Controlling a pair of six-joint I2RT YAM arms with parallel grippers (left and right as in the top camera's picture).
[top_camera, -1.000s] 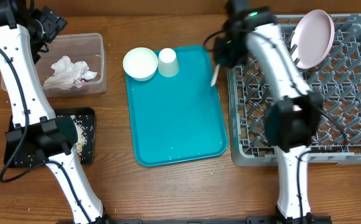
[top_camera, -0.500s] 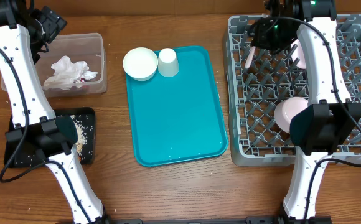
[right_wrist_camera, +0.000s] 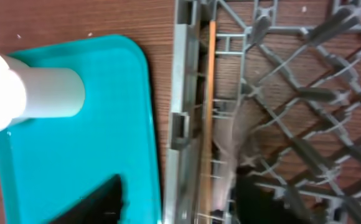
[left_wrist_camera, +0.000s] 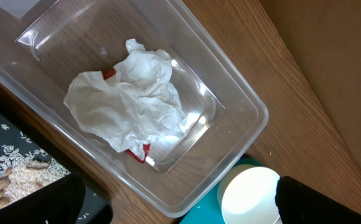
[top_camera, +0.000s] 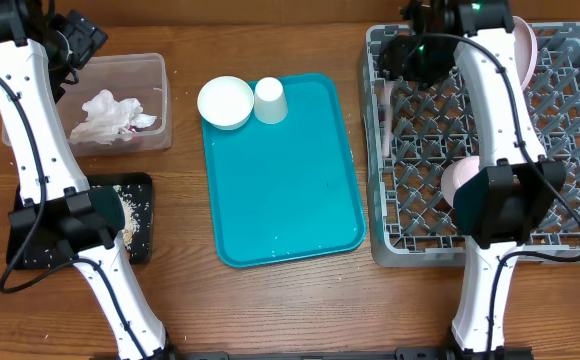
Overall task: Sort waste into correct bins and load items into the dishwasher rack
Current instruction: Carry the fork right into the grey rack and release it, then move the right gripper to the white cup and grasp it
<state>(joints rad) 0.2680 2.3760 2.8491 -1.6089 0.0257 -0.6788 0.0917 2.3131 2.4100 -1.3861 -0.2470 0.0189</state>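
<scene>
1. The right gripper (right_wrist_camera: 182, 186) hovers over the far left corner of the dishwasher rack (top_camera: 570, 150). Its jaws stand apart and hold nothing.
2. Between the jaws, the fork (right_wrist_camera: 210, 81) lies free along the inside of the rack's left wall. In the wrist view it shows only as a thin line, and I cannot tell whether it sits snug among the pegs.
3. The step in hand looks like letting go of the fork. To do it well, keep the jaws parted and rise straight up, so neither one drags the handle or catches a peg. Swing away only once clear of the wall.
4. Deeper in the rack, the plate (top_camera: 525, 50) stands upright near the far side. A bowl (top_camera: 455, 180) rests toward the front, partly behind the arm.
5. Just left of the rack, the teal tray (top_camera: 280, 190) carries the cup (top_camera: 270, 100) and a second bowl (top_camera: 225, 102) at its far edge. These are likely the next loads.
6. Well left of the rack, the left gripper (left_wrist_camera: 180, 186) hangs with its jaws wide and empty above the clear tub (left_wrist_camera: 56, 43). The tub holds napkins (left_wrist_camera: 131, 106) over a red wrapper (left_wrist_camera: 137, 154). The black tray (top_camera: 142, 250) with rice (top_camera: 128, 215) lies nearer the front.
</scene>
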